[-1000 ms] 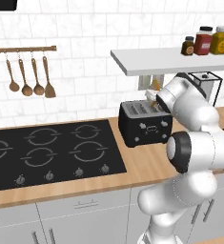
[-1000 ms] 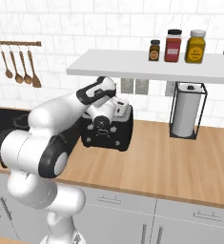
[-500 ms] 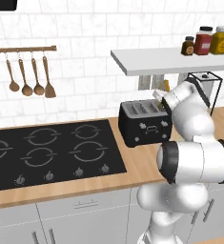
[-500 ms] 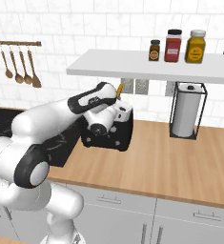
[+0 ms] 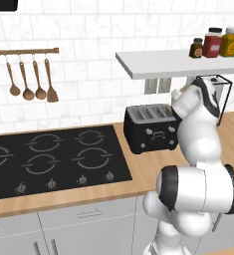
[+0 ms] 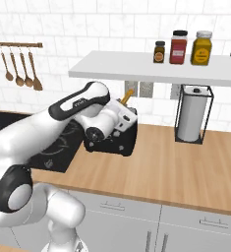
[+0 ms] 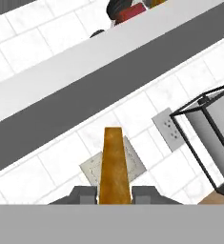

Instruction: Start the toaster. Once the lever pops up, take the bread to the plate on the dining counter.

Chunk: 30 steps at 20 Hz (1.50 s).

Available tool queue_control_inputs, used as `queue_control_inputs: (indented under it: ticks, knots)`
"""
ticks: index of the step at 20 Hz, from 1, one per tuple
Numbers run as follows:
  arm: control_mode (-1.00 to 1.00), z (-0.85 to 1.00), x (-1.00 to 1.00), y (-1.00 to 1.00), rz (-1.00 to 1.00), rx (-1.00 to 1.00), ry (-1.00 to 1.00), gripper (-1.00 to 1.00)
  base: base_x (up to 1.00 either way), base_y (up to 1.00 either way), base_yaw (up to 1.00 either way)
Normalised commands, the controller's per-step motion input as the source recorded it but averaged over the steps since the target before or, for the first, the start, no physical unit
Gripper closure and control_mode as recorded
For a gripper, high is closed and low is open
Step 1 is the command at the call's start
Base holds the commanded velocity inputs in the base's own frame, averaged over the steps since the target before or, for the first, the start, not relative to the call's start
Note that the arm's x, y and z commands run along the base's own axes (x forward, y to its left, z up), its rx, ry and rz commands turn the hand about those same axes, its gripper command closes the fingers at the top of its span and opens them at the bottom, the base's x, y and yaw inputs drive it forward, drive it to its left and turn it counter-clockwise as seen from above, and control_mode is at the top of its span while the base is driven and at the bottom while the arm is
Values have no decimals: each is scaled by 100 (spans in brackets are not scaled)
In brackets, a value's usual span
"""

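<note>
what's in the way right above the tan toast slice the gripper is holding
The white wall shelf hangs over the tan toast slice clamped in the gripper, above the black toaster. The plate isn't visible, so the rest of the route can't be judged.

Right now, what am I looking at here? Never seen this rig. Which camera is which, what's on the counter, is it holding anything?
It is a rendered kitchen with a white robot arm on a base that can drive. Two pictures come from cameras on the base, behind the arm to its left and right. The third looks along the gripper from the hand.

On the wood counter stand a black toaster, a black hob and a paper towel holder. A shelf above carries three jars.

The gripper is shut on a slice of bread, seen edge-on between the fingertips and lifted just above the toaster, pointing towards the wall.
</note>
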Motion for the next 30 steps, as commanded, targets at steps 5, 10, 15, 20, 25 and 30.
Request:
queue_control_inputs:
  ticks: [5,10,15,20,25,30]
  knots:
    - [-100,60,-71,-65,0,19,0,100,0,0,0]
    - [-100,40,-86,-54,-8,14,0,100,0,0,0]
    - [-100,34,-99,-55,-8,7,0,100,0,0,0]
    - [-100,66,-100,-33,-10,4,12,100,0,0,0]
    - [-100,27,-95,-8,-2,-25,64,100,0,0,0]
    - [-100,33,-83,0,1,-38,82,100,0,0,0]
